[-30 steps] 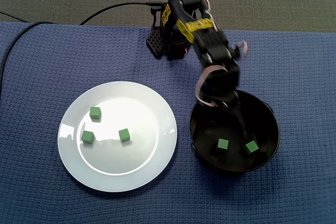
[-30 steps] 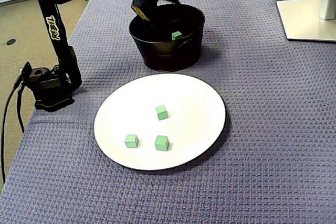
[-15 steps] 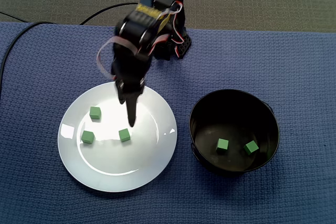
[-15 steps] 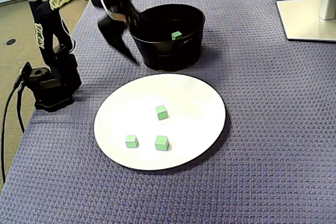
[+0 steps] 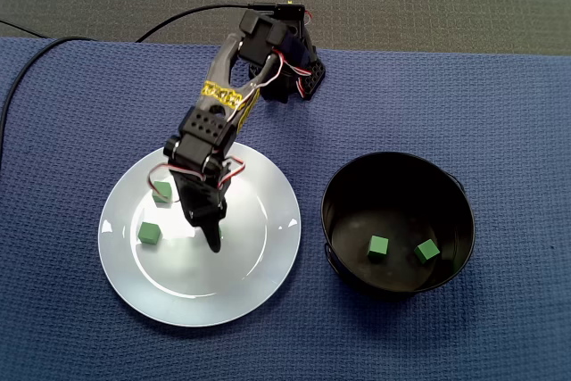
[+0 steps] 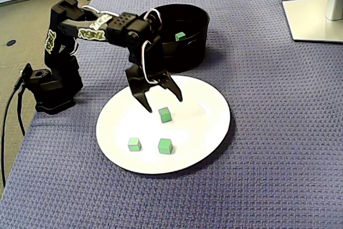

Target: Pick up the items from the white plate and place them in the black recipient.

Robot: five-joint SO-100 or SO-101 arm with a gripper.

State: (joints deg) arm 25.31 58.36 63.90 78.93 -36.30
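Here three green cubes (image 6: 165, 146) on white plate (image 6: 209, 127); two in black bowl (image 6: 185, 60); claw (image 6: 163, 105) spread apart.

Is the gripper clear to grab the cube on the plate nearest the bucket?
Probably yes: the gripper hangs open over that cube, a finger toward each side, and the other two cubes lie well apart from it.
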